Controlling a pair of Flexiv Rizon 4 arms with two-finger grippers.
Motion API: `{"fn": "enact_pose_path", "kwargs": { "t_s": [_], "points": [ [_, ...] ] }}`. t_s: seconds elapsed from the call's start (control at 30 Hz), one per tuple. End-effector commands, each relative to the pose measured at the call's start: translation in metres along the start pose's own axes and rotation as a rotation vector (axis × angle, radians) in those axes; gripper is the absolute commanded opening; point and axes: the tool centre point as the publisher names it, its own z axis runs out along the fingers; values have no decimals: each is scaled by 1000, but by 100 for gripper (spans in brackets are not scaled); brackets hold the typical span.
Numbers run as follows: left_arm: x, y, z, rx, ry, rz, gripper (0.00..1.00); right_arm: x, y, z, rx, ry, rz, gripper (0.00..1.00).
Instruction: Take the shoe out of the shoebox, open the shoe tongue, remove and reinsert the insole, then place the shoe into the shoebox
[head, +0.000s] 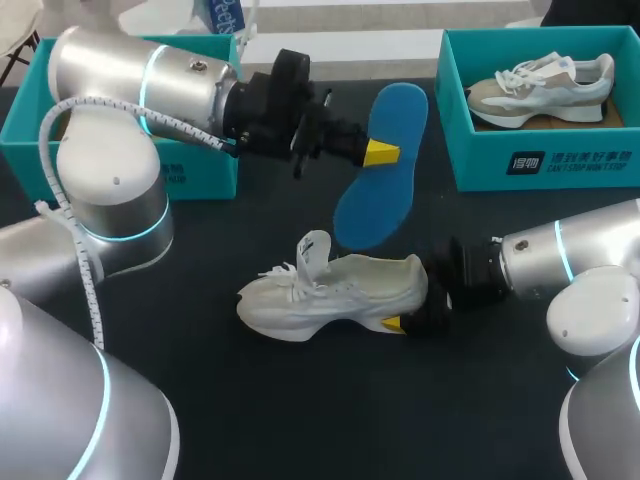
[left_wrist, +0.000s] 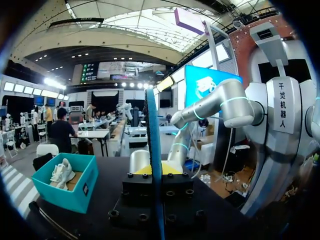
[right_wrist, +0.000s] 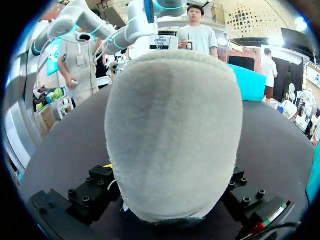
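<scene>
Tool of left arm (head: 380, 151) clamps blue insole (head: 383, 205); right tool (head: 412, 308) grips shoe (head: 340, 290) heel.

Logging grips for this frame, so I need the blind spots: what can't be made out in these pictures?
Head view: left shoebox interior, hidden by the left arm.
Head view: inside of the shoe, hidden by its collar.
Right wrist view: table ahead, blocked by the shoe's heel.
Left wrist view: insole faces, seen edge-on only.
</scene>
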Motion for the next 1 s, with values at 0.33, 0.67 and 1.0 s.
{"fn": "enact_pose_path", "kwargs": {
  "t_s": [0.33, 0.67, 1.0],
  "points": [
    [-1, 1, 2, 4, 2, 0, 0, 1, -3, 10, 3, -1, 0, 0],
    [7, -26, -8, 115, -3, -257, 0, 1, -3, 10, 3, -1, 0, 0],
    [25, -68, -18, 155, 69, -599, 0, 1, -3, 10, 3, -1, 0, 0]
  ]
}}
